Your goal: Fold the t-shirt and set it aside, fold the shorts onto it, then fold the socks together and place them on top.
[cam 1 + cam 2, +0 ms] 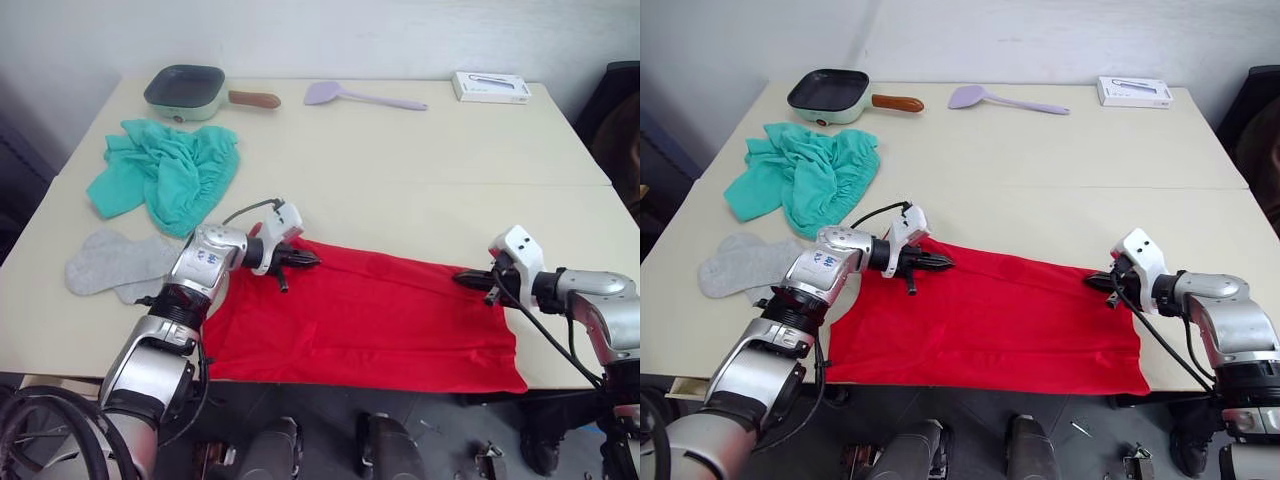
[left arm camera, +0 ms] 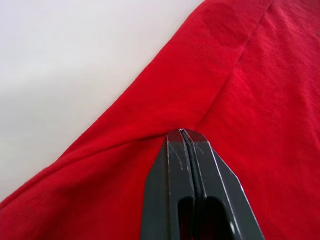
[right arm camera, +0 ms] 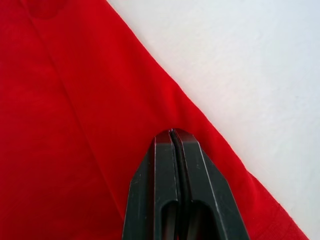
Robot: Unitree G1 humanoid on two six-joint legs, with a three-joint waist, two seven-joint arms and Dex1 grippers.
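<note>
The red t-shirt (image 1: 370, 320) lies spread in a wide band along the near edge of the cream worktop (image 1: 420, 160), its near hem right at that edge and its right near corner hanging just over it. The left pincer (image 1: 300, 259) has its two black fingers pressed together on a small ridge of red cloth at the shirt's far left corner; the left wrist view shows the fingertips (image 2: 183, 137) closed with a fold of fabric puckered up between them, bare worktop just beyond. The right pincer (image 1: 468, 279) is likewise clamped shut on the shirt's far right edge, and its wrist view shows the tips (image 3: 171, 136) pinching the hem, with bare worktop close past it.

The teal shorts (image 1: 165, 172) sit in a crumpled heap on the left side of the worktop, beyond the shirt and apart from it. The grey socks (image 1: 115, 262) lie flat near the left edge, just beside the left arm and close to the shirt's left border.

Along the far edge stand a green pan with a wooden handle (image 1: 190, 92), a lilac spatula (image 1: 355, 96) and a white box (image 1: 490, 86). The middle and right of the worktop, between the shirt and these far items, is open surface.
</note>
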